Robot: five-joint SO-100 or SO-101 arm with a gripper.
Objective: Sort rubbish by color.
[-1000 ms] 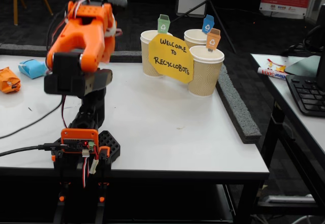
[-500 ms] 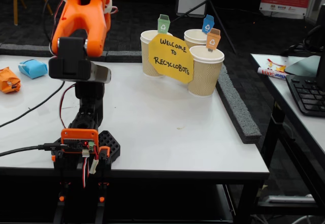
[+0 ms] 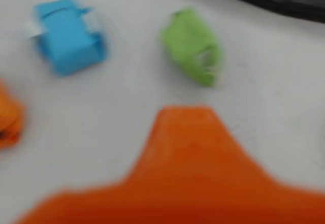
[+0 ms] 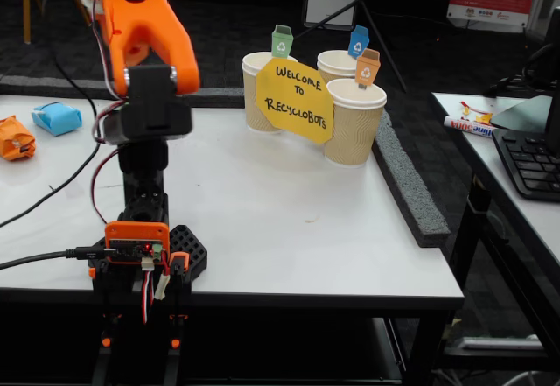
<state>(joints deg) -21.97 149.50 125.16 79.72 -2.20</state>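
Note:
The blurred wrist view looks down on three pieces of rubbish on the white table: a light blue wad (image 3: 66,33) at upper left, a green wad (image 3: 193,46) at upper middle, and an orange wad (image 3: 7,117) cut off by the left edge. One orange finger (image 3: 187,153) of my gripper fills the bottom of that view, its tip just short of the green wad and touching nothing. In the fixed view the orange arm (image 4: 140,27) is raised and turned away toward the far left, hiding the gripper's jaws and the green wad. The blue wad (image 4: 55,116) and orange wad (image 4: 15,137) lie at the table's left edge.
Three paper cups (image 4: 354,123) stand at the back right with green (image 4: 281,42), blue (image 4: 358,42) and orange (image 4: 367,66) bin tags behind a yellow sign (image 4: 294,99). The arm's base (image 4: 140,246) sits at the front edge, with cables (image 4: 44,195) trailing left. A second desk (image 4: 516,154) stands at the right.
The arm has lifted and swung round from facing the back right to facing away, toward the wads at the far left.

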